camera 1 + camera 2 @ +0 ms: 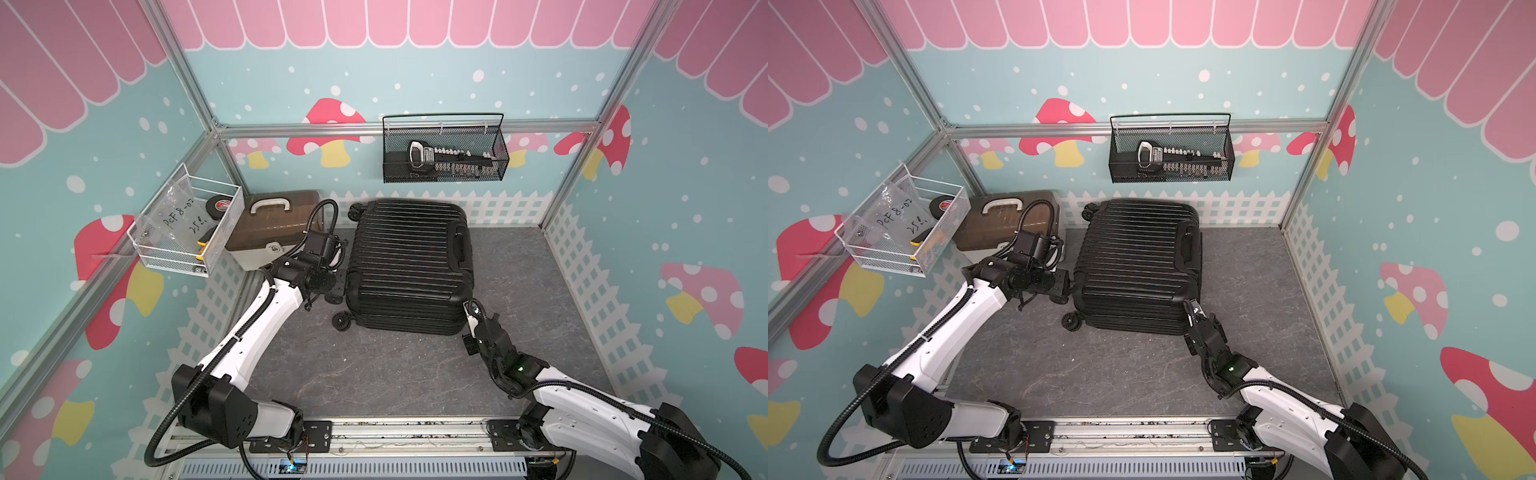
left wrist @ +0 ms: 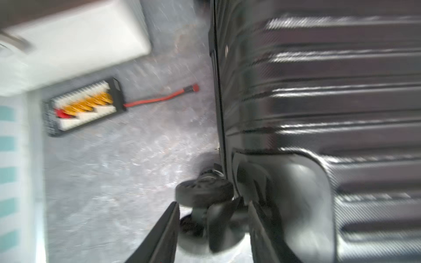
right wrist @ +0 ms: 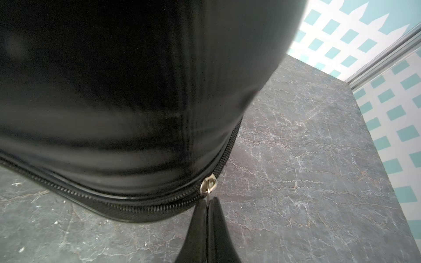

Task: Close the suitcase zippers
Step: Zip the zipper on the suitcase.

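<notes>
Where the black suitcase [image 1: 409, 266] lies flat, shells together, on the grey tabletop [image 1: 374, 374], we see the right gripper [image 3: 207, 205] pinched shut on a silver zipper pull [image 3: 208, 186] at its near right corner. The left gripper [image 2: 213, 205] (blurred view) has its jaws parted either side of a caster wheel [image 2: 202, 193].

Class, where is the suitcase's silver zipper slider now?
In the right wrist view, the small silver zipper slider sits at the ribbed black suitcase's near right corner, its pull pinched by the right pincer.
</notes>
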Tool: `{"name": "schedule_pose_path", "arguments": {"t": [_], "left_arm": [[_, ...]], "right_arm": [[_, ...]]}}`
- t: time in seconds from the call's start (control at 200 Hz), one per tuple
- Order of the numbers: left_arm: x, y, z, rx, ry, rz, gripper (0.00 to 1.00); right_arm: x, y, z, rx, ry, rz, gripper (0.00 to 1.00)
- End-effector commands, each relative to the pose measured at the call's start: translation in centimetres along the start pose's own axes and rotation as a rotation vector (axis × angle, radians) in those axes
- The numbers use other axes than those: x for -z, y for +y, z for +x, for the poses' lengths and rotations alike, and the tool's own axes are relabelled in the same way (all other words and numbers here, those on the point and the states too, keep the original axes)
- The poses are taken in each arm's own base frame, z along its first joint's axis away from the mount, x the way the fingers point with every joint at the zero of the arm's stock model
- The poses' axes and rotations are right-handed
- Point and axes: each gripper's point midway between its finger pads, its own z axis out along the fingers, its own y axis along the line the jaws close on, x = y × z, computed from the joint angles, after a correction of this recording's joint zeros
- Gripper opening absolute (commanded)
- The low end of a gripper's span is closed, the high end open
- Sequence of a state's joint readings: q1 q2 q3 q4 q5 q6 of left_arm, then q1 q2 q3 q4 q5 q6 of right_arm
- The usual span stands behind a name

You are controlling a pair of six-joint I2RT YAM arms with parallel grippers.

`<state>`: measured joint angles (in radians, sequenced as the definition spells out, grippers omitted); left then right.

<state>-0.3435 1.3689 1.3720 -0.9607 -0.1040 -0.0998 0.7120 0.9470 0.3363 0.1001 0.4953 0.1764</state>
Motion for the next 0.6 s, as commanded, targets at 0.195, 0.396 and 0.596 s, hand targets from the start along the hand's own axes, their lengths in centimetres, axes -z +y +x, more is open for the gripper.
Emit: {"name": "schedule_pose_path", "arguments": {"t": [0.195, 0.396, 0.596], "left_arm": [[6.9, -12.9, -2.4, -0.663, -0.389, 0.311, 0.62], [7.3, -19.9, 0.3, -1.037, -0.497, 0.455, 0.84], [4.3, -23.1, 0.3, -1.193, -0.448, 0.441, 0.99]], "right_arm": [[0.4, 1.5, -0.9, -0.023, -0.039, -0.1, 0.0], [0.5, 1.7, -0.6, -0.025, -0.036, -0.113, 0.0], [0.6, 1.8, -0.4, -0.032, -0.035, -0.12, 0.0]]}}
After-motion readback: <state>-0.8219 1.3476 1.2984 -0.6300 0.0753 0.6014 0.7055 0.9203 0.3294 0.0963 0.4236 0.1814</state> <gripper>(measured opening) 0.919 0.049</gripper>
